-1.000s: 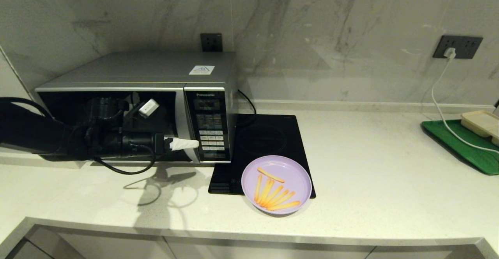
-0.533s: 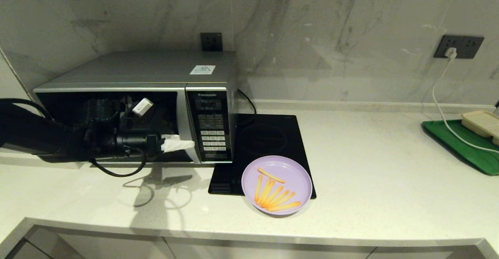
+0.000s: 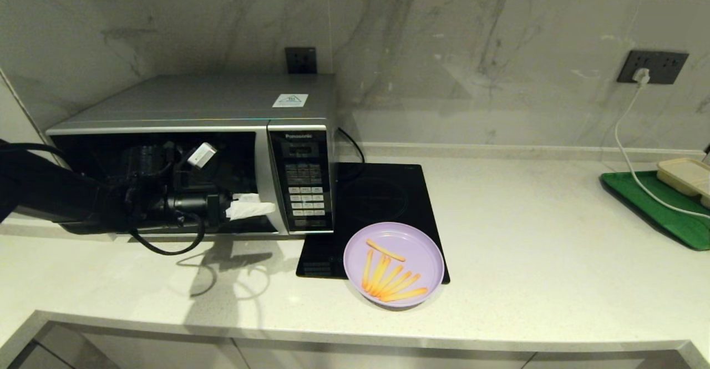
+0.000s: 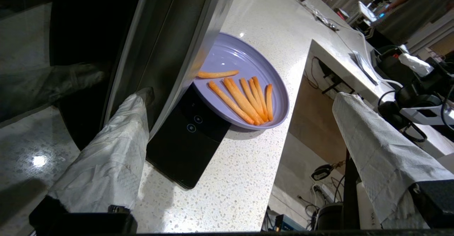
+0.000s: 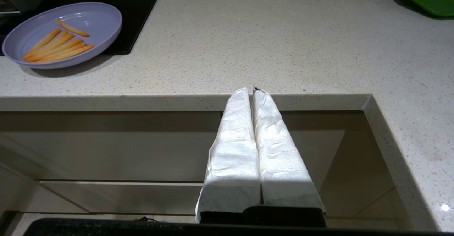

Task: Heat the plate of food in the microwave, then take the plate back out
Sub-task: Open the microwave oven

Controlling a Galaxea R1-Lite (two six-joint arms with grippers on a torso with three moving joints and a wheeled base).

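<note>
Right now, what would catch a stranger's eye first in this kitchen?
Probably the lilac plate of fries, sitting half on the black hob near the counter's front edge. Next, the big silver microwave to its left, with the robot's black left arm reaching across its dark door, the left gripper open and wrapped in white by the handle.

The microwave [image 3: 211,102] has a brushed silver metal shell and glossy dark glass. The plate [image 3: 427,247] is smooth lilac plastic. The worktop [image 3: 554,258] is polished speckled stone. Crinkled white wrapping covers the fingers [image 4: 110,158].
</note>
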